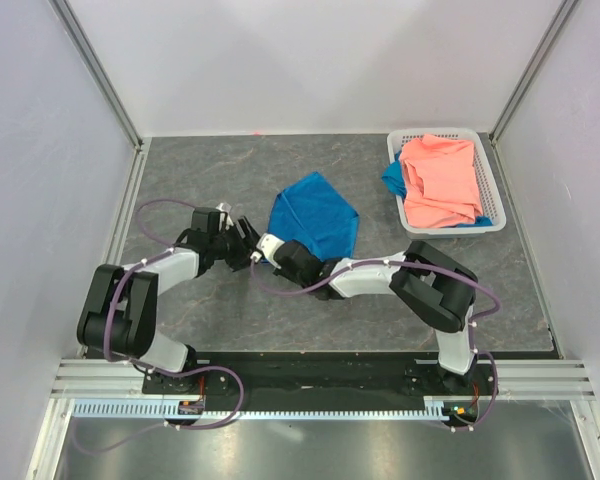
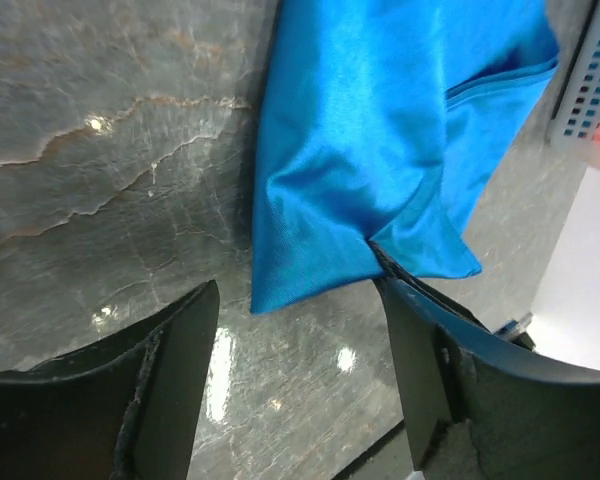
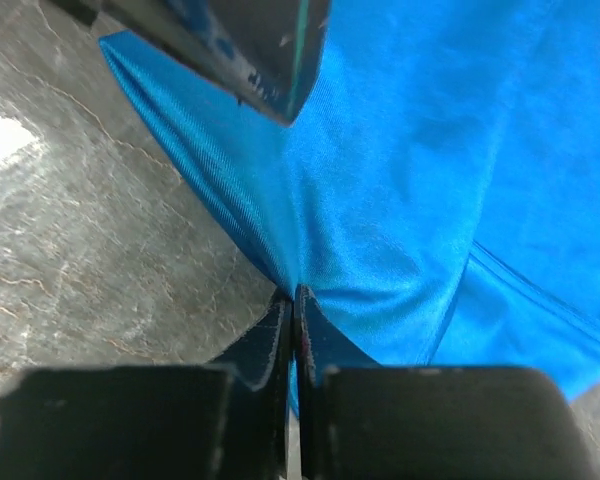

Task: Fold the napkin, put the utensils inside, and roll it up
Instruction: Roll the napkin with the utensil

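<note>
**Top external view.** Bright blue napkin (image 1: 315, 222) lying rumpled near the middle of the grey tabletop (image 1: 200, 175), somewhat nearer the far edge than the near one. Right gripper (image 1: 270, 245) at the napkin's near-left corner. Left gripper (image 1: 248, 238) just beside it, toward the left edge. In the far right corner, a white basket (image 1: 490, 175) holding a salmon-pink cloth (image 1: 440, 180), with a blue scrap (image 1: 392, 180) peeking from beneath it.

**Left wrist view.** Jaws of the left gripper (image 2: 295, 290) released and spread wide, grasping nothing. Folded corner of the napkin (image 2: 380, 130) between the two fingertips, gathered to a pinch close to the tip of one finger (image 2: 420, 360). Lattice wall of the basket (image 2: 590, 70) at the upper right margin.

**Right wrist view.** Jaws of the right gripper (image 3: 295, 305) clenched on a fold of the napkin (image 3: 430, 150), the cloth drawn into a ridge above the tabletop (image 3: 60, 250). One dark finger (image 3: 230, 50) of the other arm at the upper margin, over the cloth.
</note>
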